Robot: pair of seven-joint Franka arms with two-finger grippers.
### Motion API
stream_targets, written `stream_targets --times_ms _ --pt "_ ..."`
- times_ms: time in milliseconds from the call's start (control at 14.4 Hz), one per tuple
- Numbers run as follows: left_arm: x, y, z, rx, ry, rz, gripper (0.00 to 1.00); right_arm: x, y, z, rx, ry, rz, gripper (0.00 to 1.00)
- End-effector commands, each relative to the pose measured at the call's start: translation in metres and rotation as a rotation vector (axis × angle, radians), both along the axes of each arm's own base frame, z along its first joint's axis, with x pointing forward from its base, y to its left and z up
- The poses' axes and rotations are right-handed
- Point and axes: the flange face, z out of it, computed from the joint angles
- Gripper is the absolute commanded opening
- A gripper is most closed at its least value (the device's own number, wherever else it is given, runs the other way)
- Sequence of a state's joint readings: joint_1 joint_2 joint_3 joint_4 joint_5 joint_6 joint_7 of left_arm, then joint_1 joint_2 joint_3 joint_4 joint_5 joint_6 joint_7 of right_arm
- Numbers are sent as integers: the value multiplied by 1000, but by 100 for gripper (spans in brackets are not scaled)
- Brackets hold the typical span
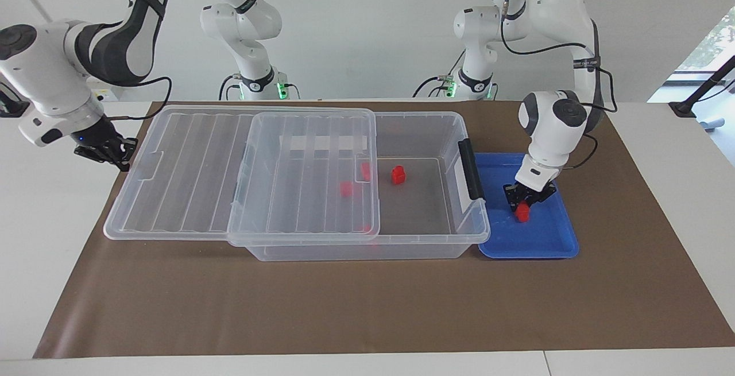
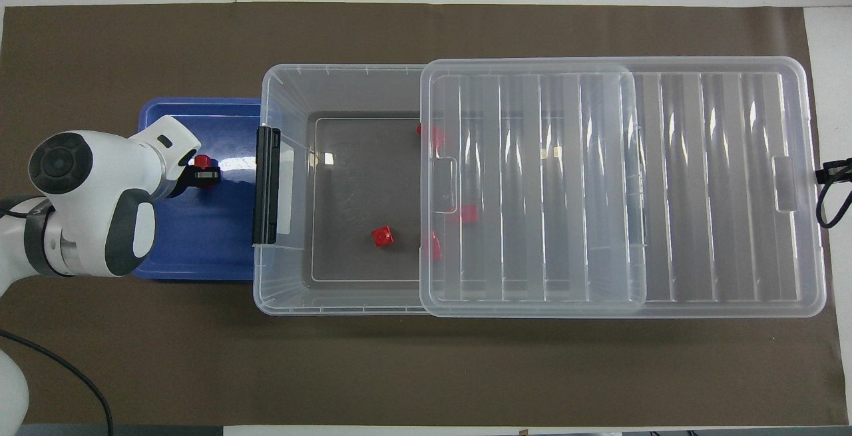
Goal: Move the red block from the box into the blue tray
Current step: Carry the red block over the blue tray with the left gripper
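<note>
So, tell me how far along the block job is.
Done: the lid is slid aside, so the box is open at the tray's end. In hand: the left gripper is shut on one red block, low in the blue tray, not yet let go. Left: release it. Other red blocks lie in the box. The right gripper is moving, shut, beside the lid's outer end.
</note>
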State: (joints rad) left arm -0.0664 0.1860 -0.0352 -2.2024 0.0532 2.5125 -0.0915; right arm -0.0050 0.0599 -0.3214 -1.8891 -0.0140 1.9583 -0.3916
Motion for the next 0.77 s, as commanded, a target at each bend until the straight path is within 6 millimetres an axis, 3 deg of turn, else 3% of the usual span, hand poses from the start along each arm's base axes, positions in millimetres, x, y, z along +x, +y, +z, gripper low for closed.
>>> stream_targets --times_ms 0,139,279,697 --pt "-2 -6 0 -11 -11 -14 95 -4 11 1 21 -15 -41 0" --pt "-2 -10 8 -11 -11 -20 100 3 42 -3 28 -7 -53 0" --pt "1 -13 28 -9 -19 -27 100 4 53 -4 30 -2 -87 0" --pt "20 -38 142 15 66 -63 100 11 91 -4 31 0 -111 0"
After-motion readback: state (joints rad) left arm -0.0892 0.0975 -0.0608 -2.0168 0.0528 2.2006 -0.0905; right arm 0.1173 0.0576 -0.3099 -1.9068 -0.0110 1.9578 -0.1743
